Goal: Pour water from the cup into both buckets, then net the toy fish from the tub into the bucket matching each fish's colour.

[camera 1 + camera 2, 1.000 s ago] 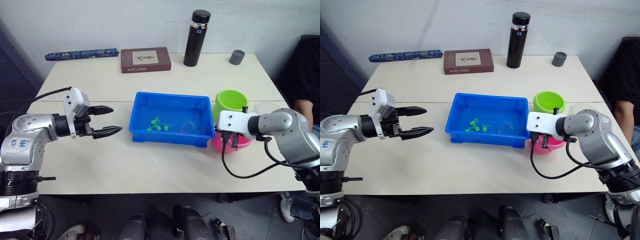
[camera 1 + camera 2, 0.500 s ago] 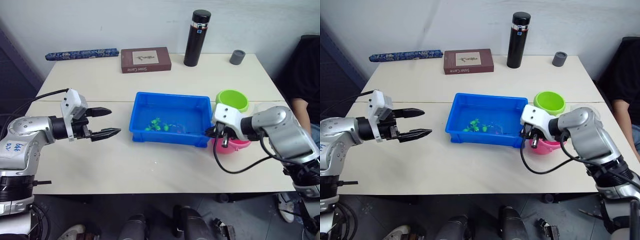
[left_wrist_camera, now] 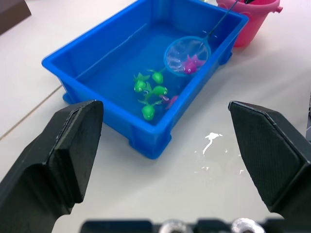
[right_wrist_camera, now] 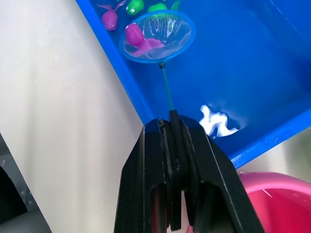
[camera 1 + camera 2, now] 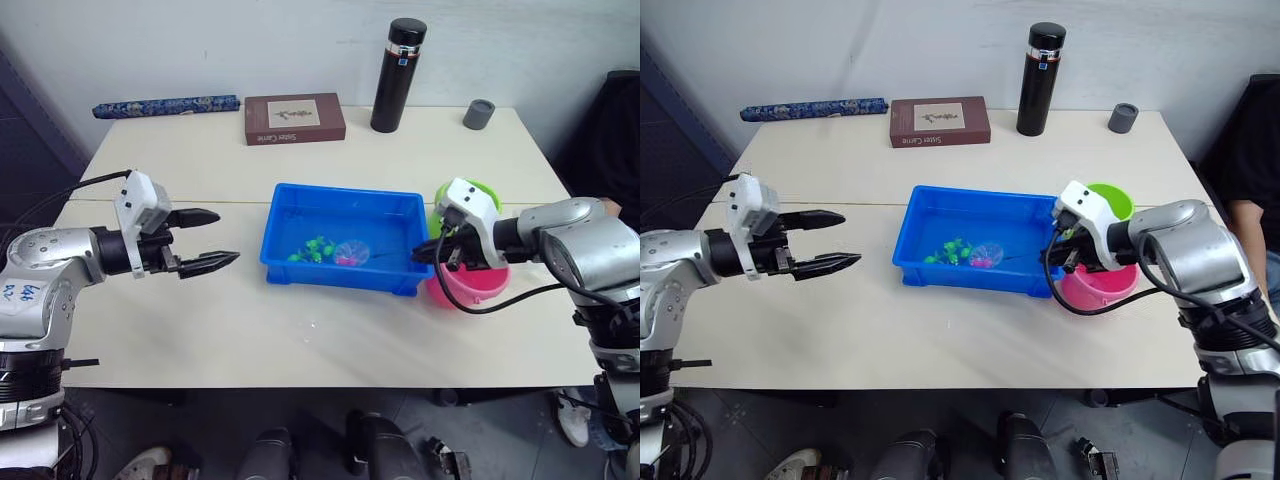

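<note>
- The net [image 4: 158, 36] is a light thing: a thin dark wire handle carrying a small blue-rimmed hoop with fine mesh. It likely flexes and swings if moved fast, so it wants a firm pinch near the handle's end and a slow, level lift.
- The right gripper [image 4: 170, 127] has its two black fingers pressed together on that wire handle, above the tub's near-right wall and just beside the pink bucket [image 5: 468, 285].
- The hoop lies inside the blue tub [image 3: 87, 51], with one pink fish [image 4: 137, 39] sitting in the mesh. The fish looks tiny, smooth and wet, so it could slide out if the hoop tips.
- Other fish rest near the tub's front wall, left of the middle: a cluster of green fish [image 3: 149, 92] and another pink one [image 4: 110, 17] just beside the hoop.
- The green bucket [image 5: 1110, 199] stands behind the pink one, partly hidden by the right wrist.
- The left gripper [image 5: 205, 240] hovers over the bare table to the left of the tub, fingers spread and holding nothing.
- Compared with a second ago, the right arm has swung from over the pink bucket toward the tub; the hoop, then lying toward the tub's right end, now sits nearer the middle beside the fish, with a pink one in it.
- The left arm has barely shifted.
</note>
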{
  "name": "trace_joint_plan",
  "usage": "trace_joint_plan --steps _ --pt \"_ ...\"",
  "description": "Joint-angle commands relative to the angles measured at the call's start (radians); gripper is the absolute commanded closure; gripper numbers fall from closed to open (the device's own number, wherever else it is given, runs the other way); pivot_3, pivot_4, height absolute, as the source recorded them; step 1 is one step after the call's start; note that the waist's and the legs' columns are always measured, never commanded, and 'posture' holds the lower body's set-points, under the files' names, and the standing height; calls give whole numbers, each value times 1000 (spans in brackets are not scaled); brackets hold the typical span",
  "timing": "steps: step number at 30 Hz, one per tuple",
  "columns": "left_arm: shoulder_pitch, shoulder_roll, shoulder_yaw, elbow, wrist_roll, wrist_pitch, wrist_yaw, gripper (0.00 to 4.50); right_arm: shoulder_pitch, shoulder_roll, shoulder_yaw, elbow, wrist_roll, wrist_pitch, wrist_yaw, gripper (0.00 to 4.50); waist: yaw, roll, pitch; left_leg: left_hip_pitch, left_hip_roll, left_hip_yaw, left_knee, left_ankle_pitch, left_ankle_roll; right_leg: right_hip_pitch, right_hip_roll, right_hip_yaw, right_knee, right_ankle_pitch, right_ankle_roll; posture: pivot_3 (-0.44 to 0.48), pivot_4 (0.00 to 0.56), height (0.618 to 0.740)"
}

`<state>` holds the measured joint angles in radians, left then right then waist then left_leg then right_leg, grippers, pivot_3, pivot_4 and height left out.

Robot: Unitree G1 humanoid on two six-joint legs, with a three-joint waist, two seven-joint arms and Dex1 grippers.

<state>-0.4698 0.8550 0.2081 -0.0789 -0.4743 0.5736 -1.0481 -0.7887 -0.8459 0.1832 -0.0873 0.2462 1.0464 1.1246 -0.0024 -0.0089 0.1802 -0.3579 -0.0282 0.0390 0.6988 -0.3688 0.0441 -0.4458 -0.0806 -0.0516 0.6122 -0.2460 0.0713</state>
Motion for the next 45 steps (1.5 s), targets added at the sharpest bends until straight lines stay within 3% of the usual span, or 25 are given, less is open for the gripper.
trace_joint_plan --steps 1,15,23,30,45 --pt "-43 -1 -21 10 -7 -29 -21 56 7 -18 -95 -45 45 7 -32 4500 1 0 0 0 0 0 0 0 0 0 0 0 0 0 0 0 150 740" --pt "-210 -76 -157 141 25 -114 -110 56 247 -112 -465 -233 169 48 -183 4500 3 0 0 -1 0 -1 0 0 0 0 1 -1 -1 0 0 0 150 740" --pt "-308 -135 -225 253 37 -152 -194 56 520 -210 -768 -342 153 32 -212 4500 21 0 0 -1 0 0 1 0 0 0 1 -1 -1 0 1 0 150 740" --pt "-404 -204 -275 377 67 -209 -279 56 844 -178 -996 -486 94 -38 -201 4500 29 0 0 -1 0 1 1 0 0 1 2 -1 -1 1 1 0 150 740" --pt "-515 -281 -295 588 144 -330 -353 56 1135 -126 -947 -620 -229 -519 -324 4500 30 0 0 0 -2 1 1 1 1 2 3 0 0 1 2 0 150 740"
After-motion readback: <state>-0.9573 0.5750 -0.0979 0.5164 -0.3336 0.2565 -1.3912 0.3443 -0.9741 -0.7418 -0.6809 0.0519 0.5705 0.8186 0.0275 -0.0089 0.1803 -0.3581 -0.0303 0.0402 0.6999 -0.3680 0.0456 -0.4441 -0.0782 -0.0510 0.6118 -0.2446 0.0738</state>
